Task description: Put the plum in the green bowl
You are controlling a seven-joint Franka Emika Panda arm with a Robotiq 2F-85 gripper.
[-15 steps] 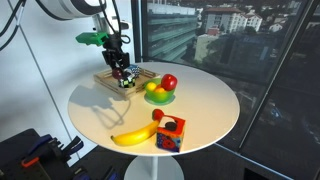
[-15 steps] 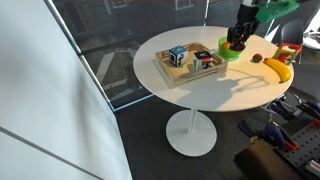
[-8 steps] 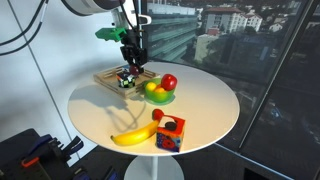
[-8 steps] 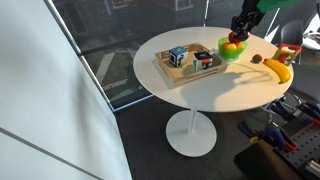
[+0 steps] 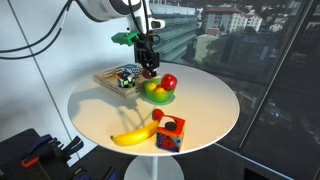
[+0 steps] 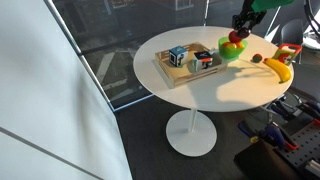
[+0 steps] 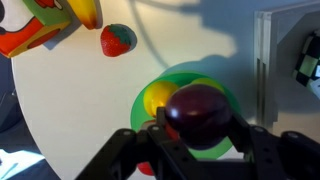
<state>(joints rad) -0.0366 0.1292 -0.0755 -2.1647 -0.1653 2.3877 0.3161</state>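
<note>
Wrist view shows jaws clamped on the plum above the green bowl, within its rim.

Round white table, seen in an exterior view. Wooden tray sits at the far edge, green bowl just beside it. Banana and colourful toy cube lie at the near edge, with a small red fruit between bowl and cube.

My arm arches in overhead; pincer hangs vertical, pointing straight down, jaws closed tight on the plum.
</note>
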